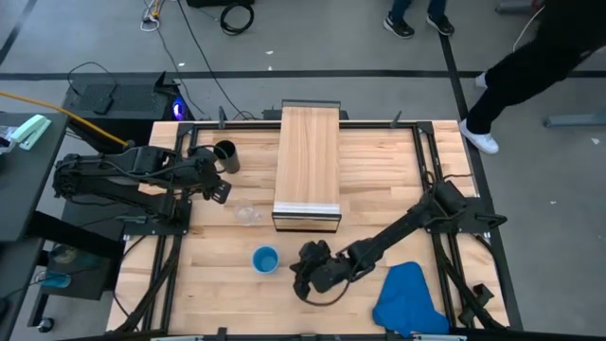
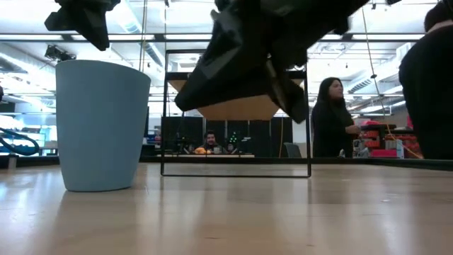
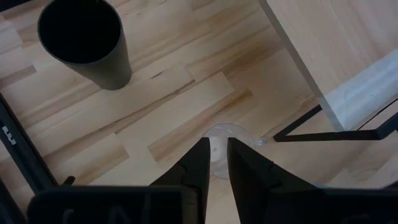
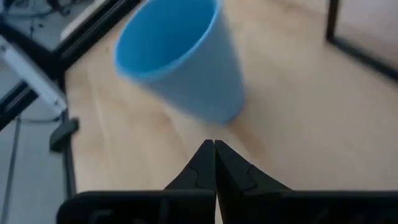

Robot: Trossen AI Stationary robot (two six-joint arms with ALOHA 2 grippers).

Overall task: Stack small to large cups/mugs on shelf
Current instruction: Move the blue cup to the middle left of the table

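Note:
The black cup (image 1: 225,154) (image 3: 84,40) stands upright on the table, left of the shelf (image 1: 308,166). The clear glass mug (image 1: 248,215) (image 3: 221,135) sits on the table near the shelf's front left corner. The blue cup (image 1: 266,259) (image 4: 183,59) (image 2: 102,124) stands upright nearer the table's near edge. My left gripper (image 1: 224,192) (image 3: 216,158) hovers between the black cup and the glass mug, its fingers a narrow gap apart. My right gripper (image 1: 299,275) (image 4: 214,148) is shut, just right of the blue cup and clear of it.
A blue cloth (image 1: 409,298) lies crumpled at the table's near right corner. The shelf rests on a thin black metal frame (image 2: 237,170) (image 3: 323,130). Black rails (image 1: 431,161) border the table. People (image 2: 333,117) are in the room beyond the table.

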